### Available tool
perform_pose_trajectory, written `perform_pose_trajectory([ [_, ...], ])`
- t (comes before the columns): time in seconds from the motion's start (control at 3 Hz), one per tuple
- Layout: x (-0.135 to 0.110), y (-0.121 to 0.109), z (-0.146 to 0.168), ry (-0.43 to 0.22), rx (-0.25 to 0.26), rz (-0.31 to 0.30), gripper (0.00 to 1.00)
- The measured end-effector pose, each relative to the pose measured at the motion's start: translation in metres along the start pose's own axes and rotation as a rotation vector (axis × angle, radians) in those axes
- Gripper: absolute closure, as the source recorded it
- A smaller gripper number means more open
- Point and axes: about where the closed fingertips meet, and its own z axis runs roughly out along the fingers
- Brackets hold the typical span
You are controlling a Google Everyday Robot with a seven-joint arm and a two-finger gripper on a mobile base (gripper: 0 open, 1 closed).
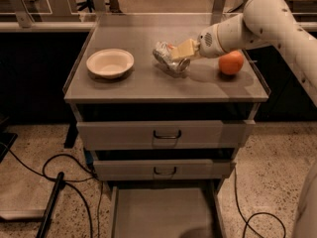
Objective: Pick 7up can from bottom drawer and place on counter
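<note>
The 7up can, silvery with dented sides, lies tilted on its side at the middle of the counter. My gripper reaches in from the right and is shut on the can, its pale fingers clamped across the can's upper side. The can's lower end seems to rest on or just above the counter surface. The bottom drawer is pulled out below, and its flat grey floor holds nothing visible.
A white bowl sits on the counter's left part. An orange sits on the right, just under my arm. Two shut drawers with dark handles are below. Black cables lie on the floor at left.
</note>
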Motion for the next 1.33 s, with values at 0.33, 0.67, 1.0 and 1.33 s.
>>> perform_pose_trajectory([
  [0.33,0.0089,0.0012,0.0105,0.003,0.006,-0.008,1.0],
  [0.67,0.0143,0.0021,0.0143,-0.011,0.004,-0.014,1.0],
  [1.0,0.0145,0.0021,0.0146,-0.011,0.004,-0.014,0.81],
  [1.33,0.0145,0.0021,0.0146,-0.011,0.004,-0.014,0.59],
])
